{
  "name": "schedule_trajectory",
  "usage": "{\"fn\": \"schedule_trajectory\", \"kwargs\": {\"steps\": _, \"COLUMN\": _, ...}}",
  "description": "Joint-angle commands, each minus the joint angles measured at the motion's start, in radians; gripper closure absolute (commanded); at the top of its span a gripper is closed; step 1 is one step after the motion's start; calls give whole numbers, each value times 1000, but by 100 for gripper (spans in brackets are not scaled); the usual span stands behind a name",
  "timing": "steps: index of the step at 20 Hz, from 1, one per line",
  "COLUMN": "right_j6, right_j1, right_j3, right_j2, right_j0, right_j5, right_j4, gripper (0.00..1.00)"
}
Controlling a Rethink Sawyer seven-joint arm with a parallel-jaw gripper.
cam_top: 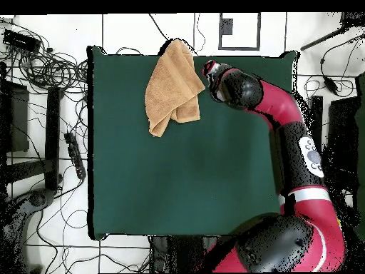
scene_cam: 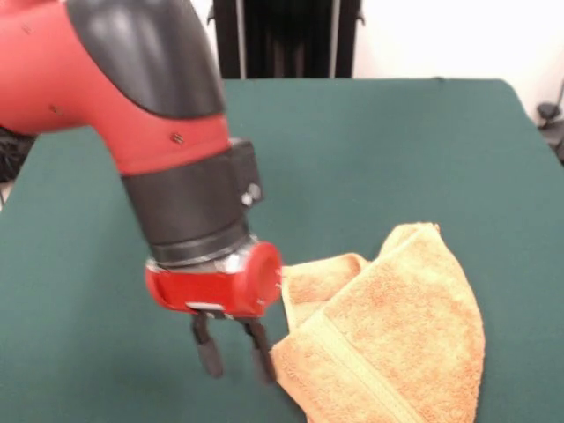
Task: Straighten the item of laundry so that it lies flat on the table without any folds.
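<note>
Front view, left to right. Bare green table (scene_cam: 79, 352) on the left. Then the arm (scene_cam: 132, 97), coming down to the gripper (scene_cam: 236, 354): fingers apart, nothing between them, tips low over the cloth surface just beside the towel's left edge.

The towel (scene_cam: 388, 344) sits right of the gripper, toward the table's front edge. It is folded over itself, with a second layer showing at its upper left and the woven band running diagonally.

Risks, as judged from here:
- Fingers could close on both layers at once, so that a pull drags the fold along instead of opening it.
- The towel lies near the edge, and an outward pull could slide it off.
- A shallow pinch could slip off the fluffy pile.
</note>
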Motion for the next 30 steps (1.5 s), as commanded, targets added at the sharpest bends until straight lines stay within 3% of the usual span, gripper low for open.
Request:
{"fn": "schedule_trajectory", "kwargs": {"steps": 1, "right_j6": -108, "right_j1": 110, "right_j3": -4, "right_j2": 25, "right_j0": 109, "right_j5": 52, "right_j4": -43, "gripper": 0}}
{"fn": "schedule_trajectory", "kwargs": {"steps": 13, "right_j6": -157, "right_j1": 98, "right_j3": 101, "right_j2": 44, "right_j0": 56, "right_j5": 5, "right_j4": -64, "gripper": 0}}
{"fn": "schedule_trajectory", "kwargs": {"steps": 30, "right_j6": -178, "right_j1": 150, "right_j3": 74, "right_j2": 51, "right_j0": 55, "right_j5": -37, "right_j4": -92, "gripper": 0}}
